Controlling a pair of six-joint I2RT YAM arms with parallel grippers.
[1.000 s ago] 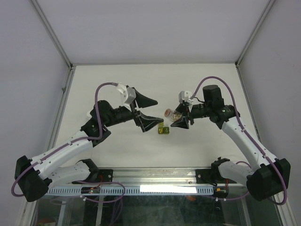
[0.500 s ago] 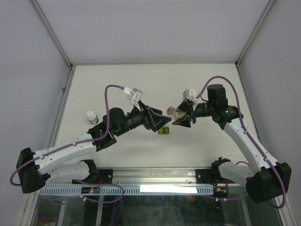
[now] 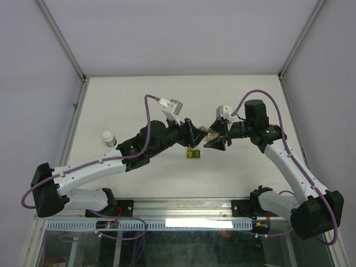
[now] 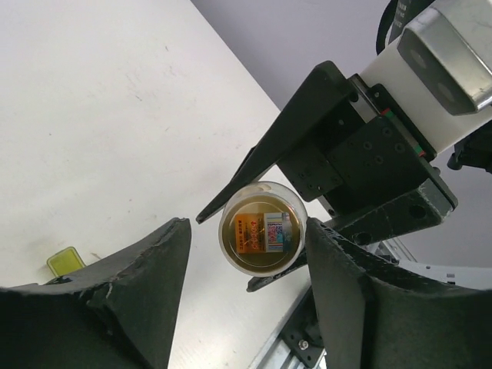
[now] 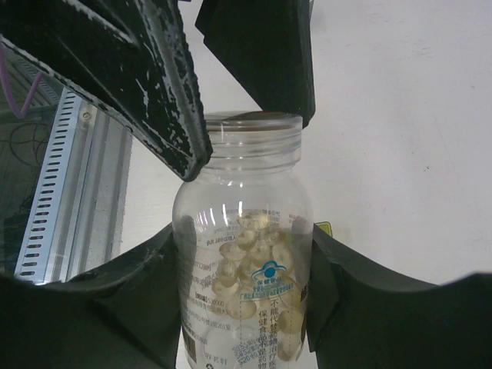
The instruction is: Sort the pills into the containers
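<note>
Above the centre of the white table (image 3: 139,100), the two arms meet fingertip to fingertip.

**Right gripper** (image 5: 246,254): the jaws are closed on the body of a small clear bottle (image 5: 247,173), with one finger against each side. The bottle is held off the table, its bare threaded neck pointing toward the left arm. The pills (image 5: 250,265), pale tan discs, lie heaped inside the bottle behind a printed label.

**Left gripper** (image 4: 247,229): the jaws are spread apart, one finger on either side of the bottle's neck end. In the left wrist view a strip of table shows between the bottle and one finger. On the other side the rim sits just beside the finger, and contact cannot be judged. This view looks at the bottle end-on, showing an orange-brown round with a small printed label.

**Container** (image 3: 193,153): a small olive-green translucent box rests on the table just beside the meeting fingertips, on the side toward the arm bases. It is apart from both grippers, and its compartments are too small to make out. In the right wrist view only a yellow-green corner of it shows past the bottle.

A white-capped vial (image 3: 109,137) stands upright on the table well to the left, beside the left arm.
</note>
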